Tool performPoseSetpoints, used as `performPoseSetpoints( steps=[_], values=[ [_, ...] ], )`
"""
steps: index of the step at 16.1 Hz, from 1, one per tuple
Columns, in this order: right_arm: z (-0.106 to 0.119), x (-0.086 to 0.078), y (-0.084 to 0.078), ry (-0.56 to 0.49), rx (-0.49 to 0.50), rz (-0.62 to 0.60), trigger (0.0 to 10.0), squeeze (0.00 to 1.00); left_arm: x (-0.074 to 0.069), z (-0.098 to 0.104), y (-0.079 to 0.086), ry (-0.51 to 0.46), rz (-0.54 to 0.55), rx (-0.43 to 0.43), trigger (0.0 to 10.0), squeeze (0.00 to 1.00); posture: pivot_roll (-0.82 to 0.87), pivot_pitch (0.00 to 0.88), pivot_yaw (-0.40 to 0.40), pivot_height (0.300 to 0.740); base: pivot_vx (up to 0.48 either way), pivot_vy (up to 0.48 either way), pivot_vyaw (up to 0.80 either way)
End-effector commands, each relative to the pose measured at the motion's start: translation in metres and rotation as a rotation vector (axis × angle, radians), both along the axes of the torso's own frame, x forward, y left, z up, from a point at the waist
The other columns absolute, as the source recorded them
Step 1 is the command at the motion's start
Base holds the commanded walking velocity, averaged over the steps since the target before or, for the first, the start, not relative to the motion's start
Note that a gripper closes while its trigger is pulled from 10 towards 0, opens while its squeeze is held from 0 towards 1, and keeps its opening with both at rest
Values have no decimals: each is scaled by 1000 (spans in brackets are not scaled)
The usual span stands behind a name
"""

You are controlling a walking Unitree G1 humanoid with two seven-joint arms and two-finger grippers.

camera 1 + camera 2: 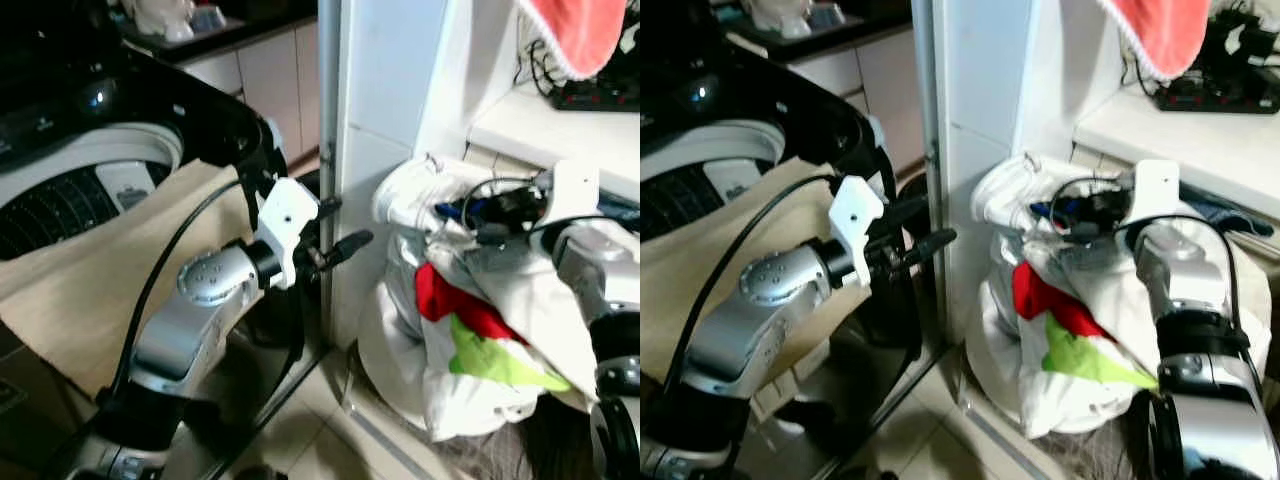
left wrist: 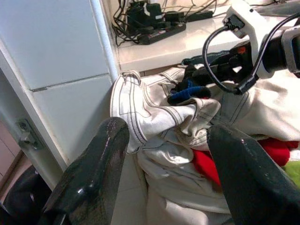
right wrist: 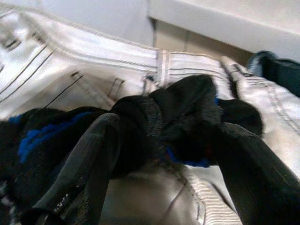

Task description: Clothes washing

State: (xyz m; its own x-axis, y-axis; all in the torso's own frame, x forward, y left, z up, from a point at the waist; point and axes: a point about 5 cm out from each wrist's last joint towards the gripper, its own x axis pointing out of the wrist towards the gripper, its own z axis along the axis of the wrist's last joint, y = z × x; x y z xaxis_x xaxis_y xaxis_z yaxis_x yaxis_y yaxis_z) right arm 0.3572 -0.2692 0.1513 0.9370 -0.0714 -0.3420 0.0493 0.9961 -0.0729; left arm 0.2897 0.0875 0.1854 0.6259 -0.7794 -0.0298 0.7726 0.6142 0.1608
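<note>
Picking laundry: right gripper (image 3: 159, 154) straddles a black-and-blue garment (image 3: 183, 117) atop the white clothes pile (image 1: 470, 330) (not yet pinched); left gripper (image 2: 164, 173) spread beside the pile; next, close and lift

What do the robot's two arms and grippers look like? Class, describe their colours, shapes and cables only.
Both arms are silver metal with rounded joint housings and black bands at the joints. Each wrist carries a white angular block, with a black cable looping along the arm. The left gripper and right gripper each have two long, glossy black fingers with rounded tips.
</note>
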Motion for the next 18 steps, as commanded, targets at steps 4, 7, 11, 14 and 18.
performPoseSetpoints(
  steps=[4,7,11,14,18],
  values=[
    [-6,4,-2,49,-8,55,0,0,-7,-4,6,27,-4,29,10000,0,-26,0,47,740,0,0,0],
    [-7,6,-3,43,-1,74,0,0,-9,-5,8,35,-11,48,10000,0,-25,0,47,740,0,0,0],
    [-8,7,-4,50,15,78,0,0,-10,-4,7,47,-26,45,10000,0,-23,0,47,740,0,0,0],
    [-8,7,-5,46,26,86,0,0,-10,-3,6,47,-24,42,10000,0,-26,0,44,740,0,0,0],
    [-8,6,-8,29,73,69,0,0,-8,-1,4,67,-13,8,10000,0,-32,0,43,740,0,0,0]
  ],
)
